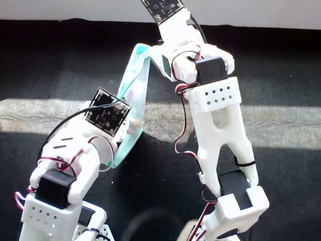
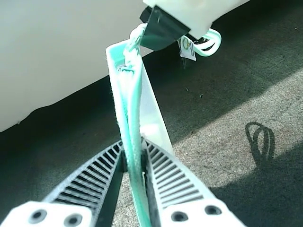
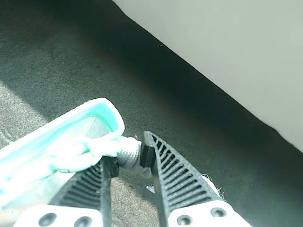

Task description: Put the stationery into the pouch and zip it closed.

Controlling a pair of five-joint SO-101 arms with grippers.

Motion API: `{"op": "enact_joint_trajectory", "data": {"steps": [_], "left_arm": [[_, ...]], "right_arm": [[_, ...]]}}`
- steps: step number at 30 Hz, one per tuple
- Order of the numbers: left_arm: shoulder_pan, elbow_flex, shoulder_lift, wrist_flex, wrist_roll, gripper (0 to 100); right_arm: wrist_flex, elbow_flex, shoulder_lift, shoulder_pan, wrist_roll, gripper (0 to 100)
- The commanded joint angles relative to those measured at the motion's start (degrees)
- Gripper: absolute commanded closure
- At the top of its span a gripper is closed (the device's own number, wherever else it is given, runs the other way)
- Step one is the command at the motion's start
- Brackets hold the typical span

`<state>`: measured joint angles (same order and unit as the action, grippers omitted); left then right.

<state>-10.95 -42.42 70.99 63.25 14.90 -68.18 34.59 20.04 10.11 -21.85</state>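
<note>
Mint-green plastic pouch (image 1: 131,95) taut for zipping: my left gripper (image 2: 134,147) clamps edge, right gripper (image 3: 130,150) pinches pale mint cord loop.

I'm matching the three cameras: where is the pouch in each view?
High view: pouch stretched between the two arms, centre-left.
Left wrist view: pouch edge-on, clamped in the left gripper, running to the right gripper.
Right wrist view: pouch, its end pinched by the right gripper.
Shared landmark: the dark table cover.
</note>
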Motion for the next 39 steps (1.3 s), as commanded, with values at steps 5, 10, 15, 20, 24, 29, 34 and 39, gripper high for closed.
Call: {"op": "enact_joint_trajectory", "data": {"steps": [5, 10, 15, 20, 24, 29, 34, 39], "left_arm": [[2.8, -3.9, 9.2, 5.0, -0.4, 99], [2.6, -4.5, 11.1, 7.2, -0.4, 99], [2.8, -4.4, 11.3, 7.4, -0.4, 99], [2.8, -4.3, 11.3, 7.4, -0.4, 99], [2.5, -4.2, 11.3, 7.4, -0.4, 99], [2.6, -4.1, 11.3, 7.0, -0.4, 99], [2.8, -4.1, 10.7, 1.8, -0.4, 99], [2.8, -3.9, 8.6, -6.4, -2.7, 99]], "right_arm": [[5.6, 1.8, 10.9, -18.3, -0.1, 99.3], [6.2, 6.1, 15.1, -18.4, 0.0, 99.3], [6.1, 11.2, 19.6, -19.6, 0.0, 99.3], [5.6, 14.7, 23.3, -21.8, 0.0, 99.3], [3.8, 16.0, 23.8, -22.3, 0.0, 99.3], [2.4, 16.4, 23.2, -22.4, 0.0, 99.3], [-7.3, 23.7, 20.4, -21.5, 0.1, 99.3], [-16.4, 35.5, 17.3, -18.9, 0.1, 99.3]]}}
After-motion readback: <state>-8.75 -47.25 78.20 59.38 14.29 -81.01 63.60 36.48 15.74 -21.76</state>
